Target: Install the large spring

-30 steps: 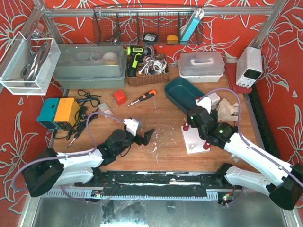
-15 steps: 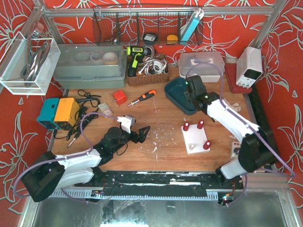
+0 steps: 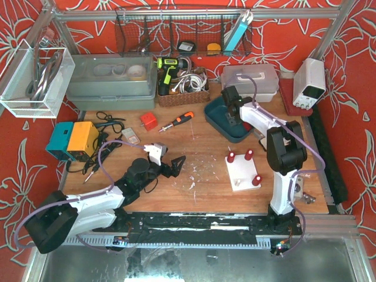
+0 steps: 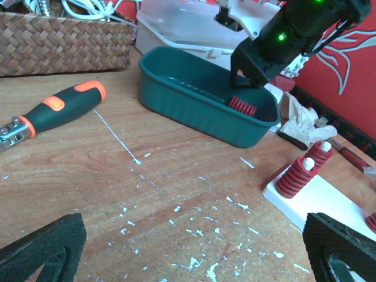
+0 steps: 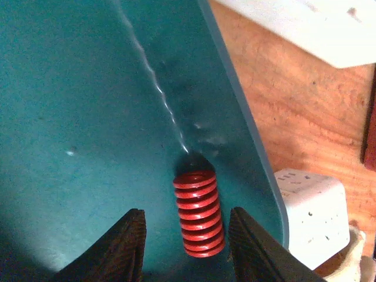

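Right tool [image 5: 187, 235] partly open, one finger either side of the red coil spring [image 5: 198, 214], not yet closed on it.
Spring lies on its side in the teal plastic tray [image 5: 70, 117], hard by the tray wall. Prob. light, stiff steel & round, so it'll roll; pinch across the coils at mid-length. Wall crowds the outer finger. White peg plate [image 3: 241, 176] w/ other red springs sits near on the table [image 3: 200, 141]; left tool [image 3: 175, 166], also open, is well apart.

Overhead looks down — both wrist views, closer, share the tray [image 4: 188, 111].
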Tool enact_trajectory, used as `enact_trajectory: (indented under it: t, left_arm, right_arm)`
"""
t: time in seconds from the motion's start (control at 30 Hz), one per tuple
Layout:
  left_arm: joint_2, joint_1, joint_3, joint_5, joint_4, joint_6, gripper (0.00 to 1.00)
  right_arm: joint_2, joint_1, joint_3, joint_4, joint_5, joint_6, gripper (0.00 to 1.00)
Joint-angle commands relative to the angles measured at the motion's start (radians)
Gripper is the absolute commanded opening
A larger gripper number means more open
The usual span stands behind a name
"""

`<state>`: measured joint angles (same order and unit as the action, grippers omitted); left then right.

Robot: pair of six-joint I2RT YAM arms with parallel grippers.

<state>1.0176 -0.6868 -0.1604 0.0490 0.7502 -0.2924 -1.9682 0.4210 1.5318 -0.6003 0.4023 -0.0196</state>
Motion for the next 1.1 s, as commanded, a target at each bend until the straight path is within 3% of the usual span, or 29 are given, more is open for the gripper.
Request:
enact_trajectory:
  t: [0.0, 0.57, 1.07]
  left_arm:
    - [-0.011, 0.004, 0.01, 0.017, 0.032, 0.007, 1.0]
    - [-0.007, 0.004, 0.007, 0.021, 0.03, 0.014, 1.0]
    - [-0.008, 0.004, 0.004, 0.039, 0.022, 0.027, 1.0]
  right_arm:
    - [-0.049, -0.023, 0.052, -0.116, 0.045, 0.008, 0.43]
    - [-0.177, -0.063, 0.125, -0.205, 0.031, 0.014, 0.52]
    - [-0.269, -0.074, 0.188, -0.208, -0.083, -0.001, 0.5]
